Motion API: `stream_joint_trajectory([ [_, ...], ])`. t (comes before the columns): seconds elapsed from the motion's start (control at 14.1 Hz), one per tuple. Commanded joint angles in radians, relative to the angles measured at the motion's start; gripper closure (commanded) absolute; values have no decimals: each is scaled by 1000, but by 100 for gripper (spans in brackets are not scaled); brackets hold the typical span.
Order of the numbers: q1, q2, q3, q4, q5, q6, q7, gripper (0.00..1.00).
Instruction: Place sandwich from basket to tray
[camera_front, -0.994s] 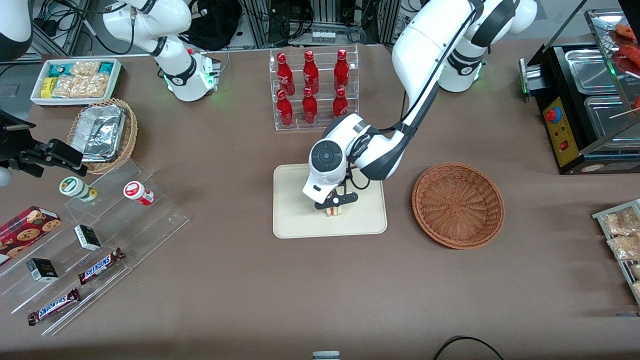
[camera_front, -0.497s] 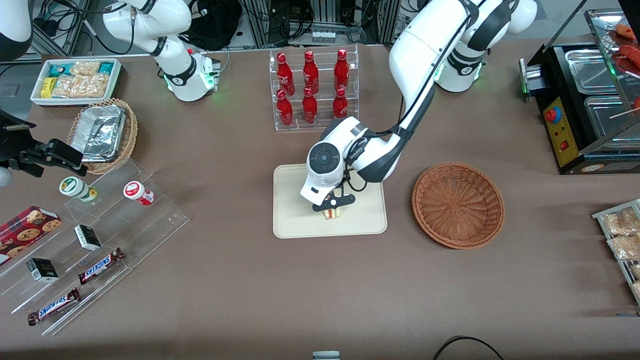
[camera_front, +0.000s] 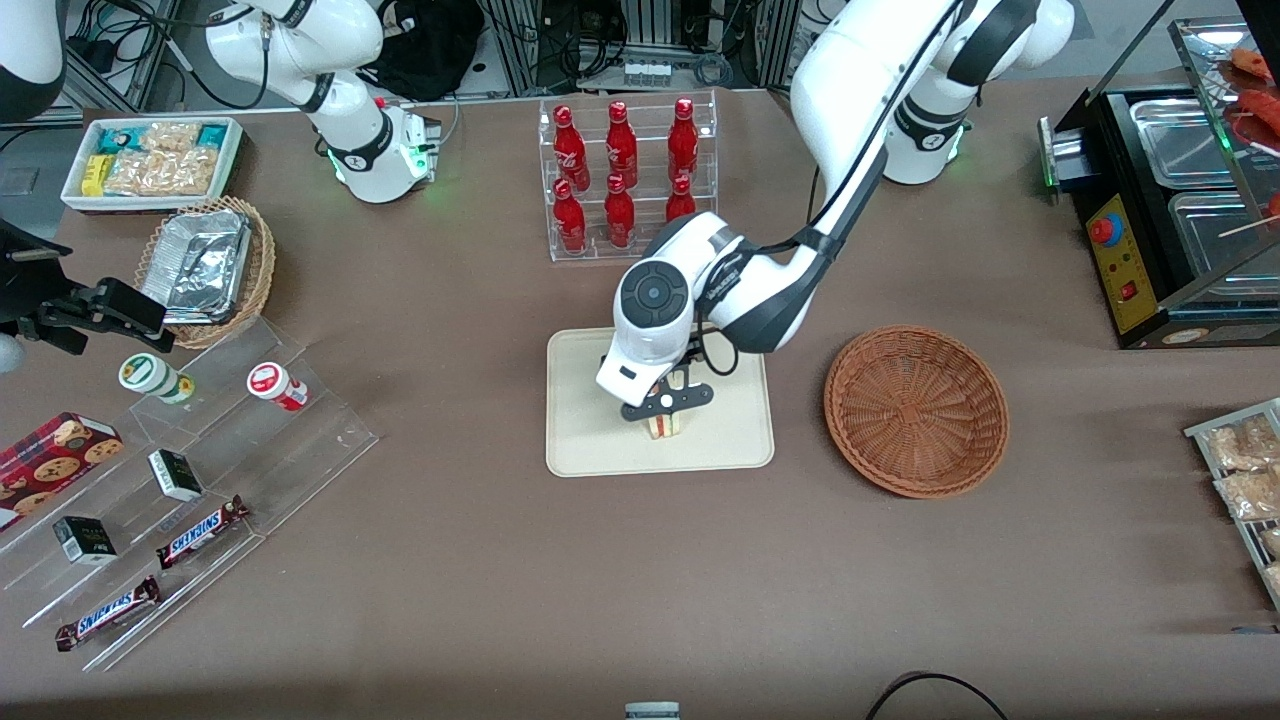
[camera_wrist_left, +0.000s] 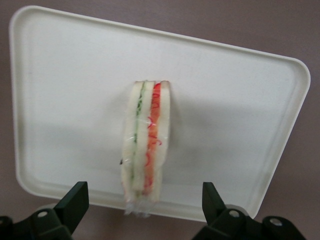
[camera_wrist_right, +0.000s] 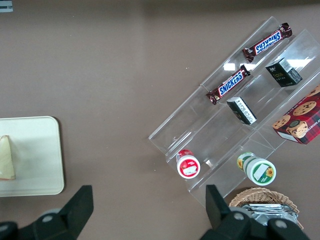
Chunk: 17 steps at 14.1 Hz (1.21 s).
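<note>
while the sandwich (camera_wrist_left: 146, 155) stood on edge on the tray (camera_front: 585, 440), the gripper (camera_front: 666, 408) was seen above it at frame centre, jaws spread wide, clear of the bread.

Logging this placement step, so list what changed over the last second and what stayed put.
The gripper has lifted off the sandwich and now hangs open just above it; in the wrist view the fingers stand well clear on both sides. The sandwich, let go, stands on edge on the tray, slightly shifted. The tray and the empty basket did not move.
</note>
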Motion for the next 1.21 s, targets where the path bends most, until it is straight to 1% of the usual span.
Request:
stream_joint_trajectory([
  [0.0, 14, -72, 5, -18, 3, -84, 36, 0],
  [0.14, 31, -106, 5, -20, 3, -172, 126, 0],
  [0.21, 35, -116, 16, -20, 3, -208, 133, 0],
  [0.28, 43, -122, 46, -20, 3, -250, 122, 0],
  [0.57, 63, -152, 95, -53, 5, -276, 136, 0],
  [1.14, 293, -345, 102, -248, 3, -281, 520, 0],
])
